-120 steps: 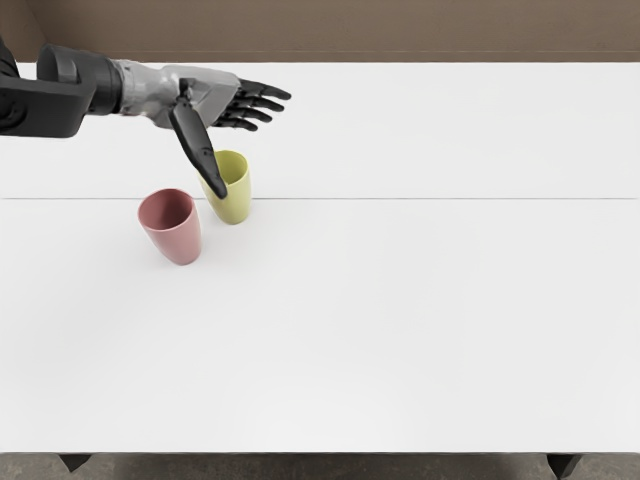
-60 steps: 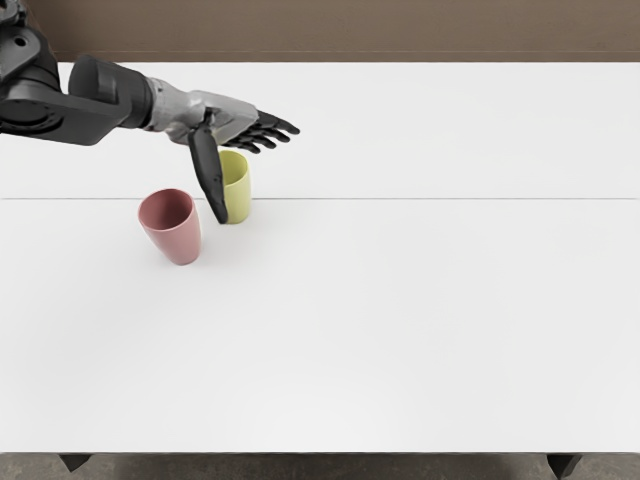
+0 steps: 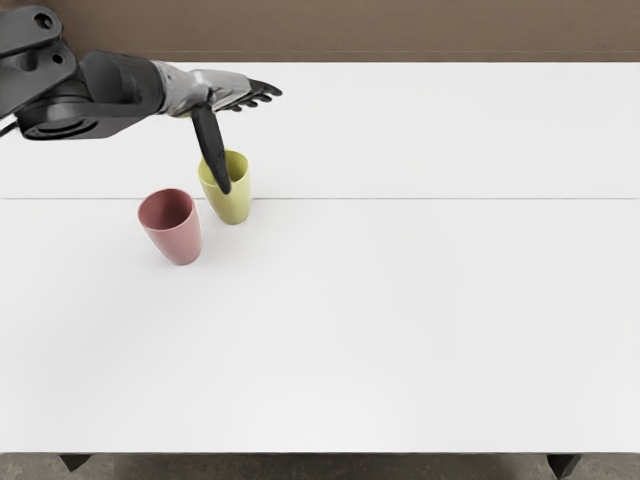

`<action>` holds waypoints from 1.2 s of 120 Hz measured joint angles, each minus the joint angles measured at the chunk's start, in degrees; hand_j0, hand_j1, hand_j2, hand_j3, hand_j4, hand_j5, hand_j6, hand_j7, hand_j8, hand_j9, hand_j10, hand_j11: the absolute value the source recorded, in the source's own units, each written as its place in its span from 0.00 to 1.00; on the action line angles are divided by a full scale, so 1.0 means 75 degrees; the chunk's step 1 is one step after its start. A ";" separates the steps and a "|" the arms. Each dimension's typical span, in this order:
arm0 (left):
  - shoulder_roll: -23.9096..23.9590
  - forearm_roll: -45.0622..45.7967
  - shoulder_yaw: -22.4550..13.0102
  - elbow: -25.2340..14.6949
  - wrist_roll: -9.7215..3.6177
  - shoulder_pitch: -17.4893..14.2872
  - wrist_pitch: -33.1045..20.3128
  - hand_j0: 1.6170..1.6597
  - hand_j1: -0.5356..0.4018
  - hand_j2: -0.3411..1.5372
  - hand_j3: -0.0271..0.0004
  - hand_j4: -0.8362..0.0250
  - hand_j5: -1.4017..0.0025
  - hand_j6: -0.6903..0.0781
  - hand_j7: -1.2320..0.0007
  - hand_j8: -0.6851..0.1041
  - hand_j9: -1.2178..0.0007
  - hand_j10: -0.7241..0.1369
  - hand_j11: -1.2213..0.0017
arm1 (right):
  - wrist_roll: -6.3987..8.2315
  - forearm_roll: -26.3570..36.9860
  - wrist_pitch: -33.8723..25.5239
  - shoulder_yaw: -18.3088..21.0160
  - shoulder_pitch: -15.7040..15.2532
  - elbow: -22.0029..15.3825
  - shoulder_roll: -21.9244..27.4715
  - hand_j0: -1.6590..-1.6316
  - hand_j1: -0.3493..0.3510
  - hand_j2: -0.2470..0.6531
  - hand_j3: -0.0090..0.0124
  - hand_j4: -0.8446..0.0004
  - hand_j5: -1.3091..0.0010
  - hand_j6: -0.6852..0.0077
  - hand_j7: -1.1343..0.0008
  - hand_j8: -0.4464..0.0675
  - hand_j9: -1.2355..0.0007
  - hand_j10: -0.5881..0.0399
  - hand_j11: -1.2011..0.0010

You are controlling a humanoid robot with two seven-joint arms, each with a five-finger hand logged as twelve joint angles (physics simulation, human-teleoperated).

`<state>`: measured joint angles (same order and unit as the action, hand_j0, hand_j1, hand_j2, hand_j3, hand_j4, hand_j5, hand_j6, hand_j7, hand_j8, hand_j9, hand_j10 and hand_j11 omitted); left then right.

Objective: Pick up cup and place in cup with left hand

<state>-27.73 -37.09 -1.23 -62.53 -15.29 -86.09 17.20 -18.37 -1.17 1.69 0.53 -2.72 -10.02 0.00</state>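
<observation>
One careless sweep of my wide-spread left hand (image 3: 218, 88), thumb (image 3: 210, 140) leading, could topple the yellow cup (image 3: 235, 206), upper left.

- Pink cup (image 3: 178, 240): upright, mouth up, towards nine o'clock on the tabletop (image 3: 350, 330).
- Yellow cup (image 3: 236, 207): upright, mouth up, partly hidden, just beside the pink cup at its two o'clock.

Near cup (image 3: 176, 236) and far cup (image 3: 234, 205) on table (image 3: 400, 310), left part, nearer the back edge than the front. Far cup behind and right of near cup, just beside it. Both upright.
</observation>
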 joint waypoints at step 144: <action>0.0639 -0.0295 -0.1168 -0.0152 -0.1211 0.0112 -0.1788 0.96 0.92 0.18 0.99 0.94 0.98 0.87 0.98 0.84 0.98 0.82 0.98 | 0.0000 -0.0003 0.0000 0.0000 0.0000 0.0000 0.0000 0.04 0.00 0.27 0.42 1.00 1.00 0.99 1.00 0.87 1.00 0.94 1.00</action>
<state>-22.95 -39.30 -9.99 -63.67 -24.37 -85.26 3.79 -18.37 -1.20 1.69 0.53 -2.72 -10.02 0.00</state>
